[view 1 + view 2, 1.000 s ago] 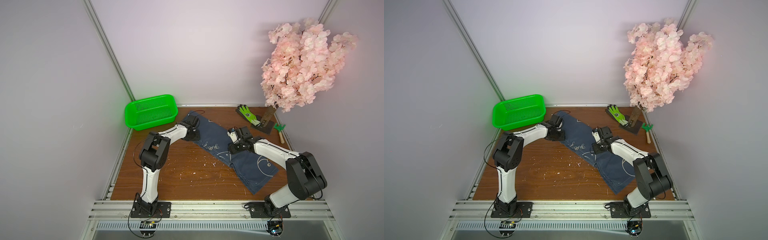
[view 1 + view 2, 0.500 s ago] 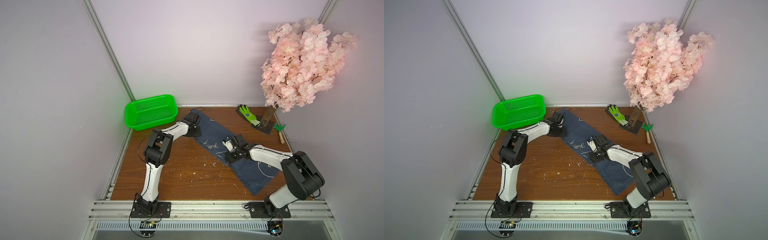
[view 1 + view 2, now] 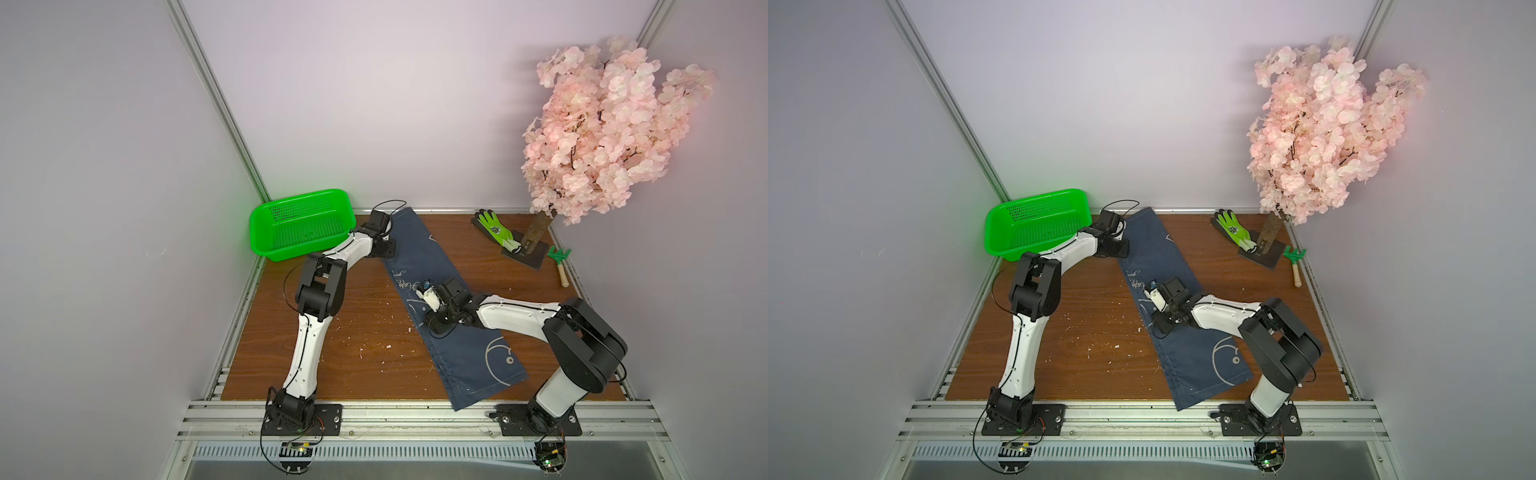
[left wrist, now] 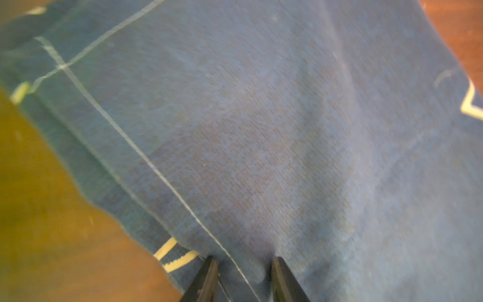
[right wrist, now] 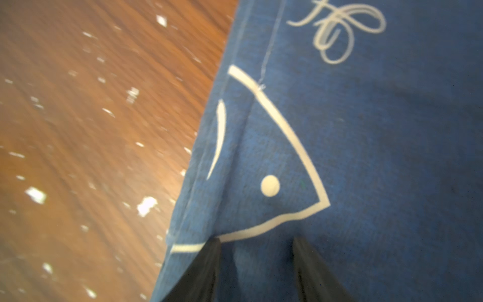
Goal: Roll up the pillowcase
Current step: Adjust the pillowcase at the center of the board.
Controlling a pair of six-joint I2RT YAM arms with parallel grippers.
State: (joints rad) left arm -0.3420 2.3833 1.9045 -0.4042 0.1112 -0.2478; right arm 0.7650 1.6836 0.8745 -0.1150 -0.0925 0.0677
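The pillowcase (image 3: 424,253) (image 3: 1154,249), dark blue with white fish outlines and lettering, lies flat and slantwise on the wooden table, from the back wall to the front rail. My left gripper (image 3: 390,254) (image 3: 1122,252) rests on its far left edge. In the left wrist view the left gripper (image 4: 243,261) is open, tips pressed into the pillowcase (image 4: 261,130) with a small ridge of cloth between them. My right gripper (image 3: 433,327) (image 3: 1160,328) sits on the cloth's left edge at mid-length. In the right wrist view the right gripper (image 5: 257,243) is open, tips down on the pillowcase (image 5: 366,157) below a fish outline.
A green basket (image 3: 301,224) stands at the back left, close to my left arm. At the back right are a green-and-black glove (image 3: 494,228), a pink blossom tree (image 3: 602,137) on a dark plate (image 3: 528,259) and a small rake (image 3: 559,259). The cloth's near corner overhangs the front rail (image 3: 374,411).
My right gripper has slid along the cloth toward its near left edge. My left gripper has moved toward the far corner and its jaws have narrowed. The cloth now lies straighter.
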